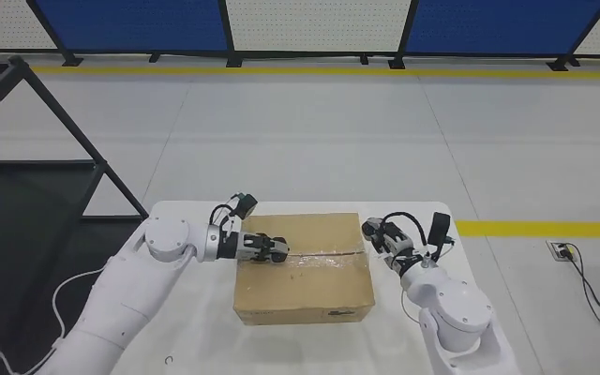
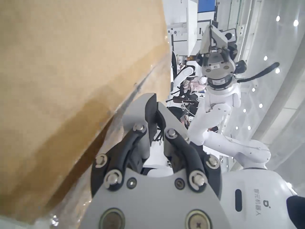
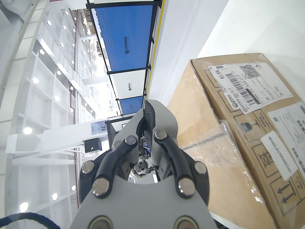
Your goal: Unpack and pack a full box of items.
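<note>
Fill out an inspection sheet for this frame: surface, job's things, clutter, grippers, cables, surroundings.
Surface: white table, bearing the box.
Job's things: brown cardboard box, flaps closed, clear tape along the top seam, white labels on one side.
Clutter: one small dark speck near the table's front, too small to identify.
Grippers: left gripper shut, at the taped seam near one end; right gripper shut, at the box's opposite edge.
Cables: black cable at the right wrist; white cable on the floor.
Surroundings: blue and white partition panels, yellow floor line.

Your right gripper (image 3: 148, 110), fingers pressed together, sits just beside the taped cardboard box (image 3: 197, 113); printed labels (image 3: 249, 84) mark its adjoining face.
</note>
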You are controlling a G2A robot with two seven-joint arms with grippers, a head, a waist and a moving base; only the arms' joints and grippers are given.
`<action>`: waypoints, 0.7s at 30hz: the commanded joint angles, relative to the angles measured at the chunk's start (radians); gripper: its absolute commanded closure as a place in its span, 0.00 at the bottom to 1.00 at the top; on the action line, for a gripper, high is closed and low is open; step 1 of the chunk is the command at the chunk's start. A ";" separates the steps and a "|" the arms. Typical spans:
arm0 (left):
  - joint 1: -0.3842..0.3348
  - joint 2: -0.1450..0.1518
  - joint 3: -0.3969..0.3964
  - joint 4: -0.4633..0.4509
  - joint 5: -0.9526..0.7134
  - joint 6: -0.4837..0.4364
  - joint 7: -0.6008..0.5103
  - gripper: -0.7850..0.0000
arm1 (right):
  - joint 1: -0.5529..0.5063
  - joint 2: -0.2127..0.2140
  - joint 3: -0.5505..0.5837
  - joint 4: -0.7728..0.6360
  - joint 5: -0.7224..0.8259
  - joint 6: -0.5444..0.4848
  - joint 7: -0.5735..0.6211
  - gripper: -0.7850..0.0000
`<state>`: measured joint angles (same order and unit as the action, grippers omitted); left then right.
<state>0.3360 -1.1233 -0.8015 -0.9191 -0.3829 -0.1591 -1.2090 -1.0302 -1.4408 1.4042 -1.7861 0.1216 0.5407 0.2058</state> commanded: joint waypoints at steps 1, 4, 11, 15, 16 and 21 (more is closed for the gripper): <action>-0.004 -0.004 0.007 0.017 0.008 0.012 0.001 1.00 | -0.002 0.001 0.001 -0.001 0.002 -0.001 -0.001 1.00; -0.013 -0.010 0.017 0.034 0.031 0.035 0.008 1.00 | -0.005 0.002 0.003 -0.003 0.004 -0.004 -0.001 1.00; -0.017 -0.013 0.017 0.047 0.068 0.061 0.014 1.00 | -0.005 0.006 0.002 -0.005 0.007 -0.008 0.004 1.00; -0.009 -0.009 0.005 0.047 0.082 0.081 0.027 1.00 | -0.004 0.008 0.000 -0.003 0.008 -0.007 0.008 1.00; -0.006 -0.007 0.000 0.046 0.083 0.083 0.030 1.00 | -0.003 0.009 0.001 -0.003 0.008 -0.007 0.008 1.00; 0.014 0.005 -0.031 0.028 0.088 0.089 0.036 1.00 | -0.003 0.011 0.003 -0.001 0.012 -0.009 0.009 1.00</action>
<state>0.3456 -1.1209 -0.8264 -0.8874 -0.2969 -0.0705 -1.1751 -1.0332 -1.4299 1.4068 -1.7869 0.1321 0.5325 0.2154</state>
